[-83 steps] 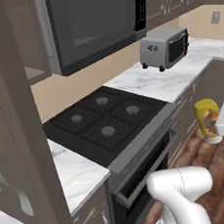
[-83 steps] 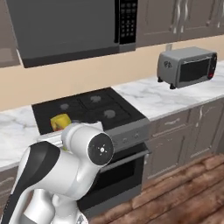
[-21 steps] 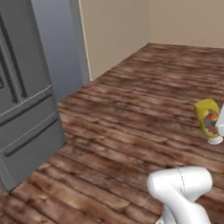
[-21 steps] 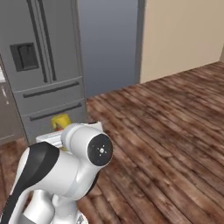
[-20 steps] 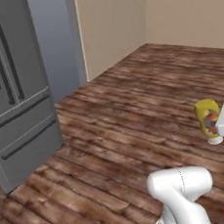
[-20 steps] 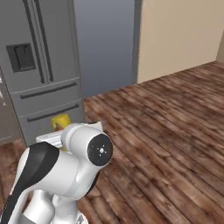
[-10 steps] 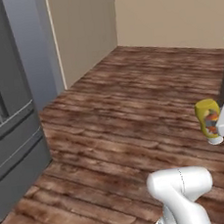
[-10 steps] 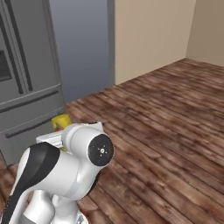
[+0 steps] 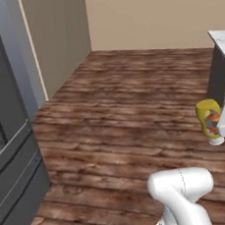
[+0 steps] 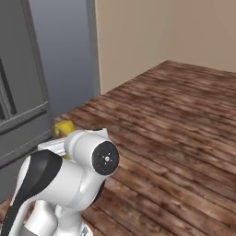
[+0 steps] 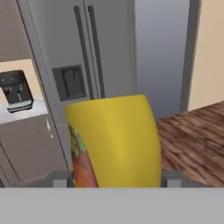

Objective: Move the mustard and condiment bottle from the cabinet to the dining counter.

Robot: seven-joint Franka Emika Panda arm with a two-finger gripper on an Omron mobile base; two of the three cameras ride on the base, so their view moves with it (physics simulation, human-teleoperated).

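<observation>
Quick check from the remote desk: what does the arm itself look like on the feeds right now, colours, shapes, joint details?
The arm is glossy white with rounded, tubular links. In the right base view a black band curves along its lower link, and one joint ends in a round black cap with a small pale centre dot. No cables or lettering are visible.

Open wooden floor stretches ahead to the beige wall, with nothing standing on it. A grey refrigerator blocks one side, and the grey base of the dining counter closes off the other
</observation>
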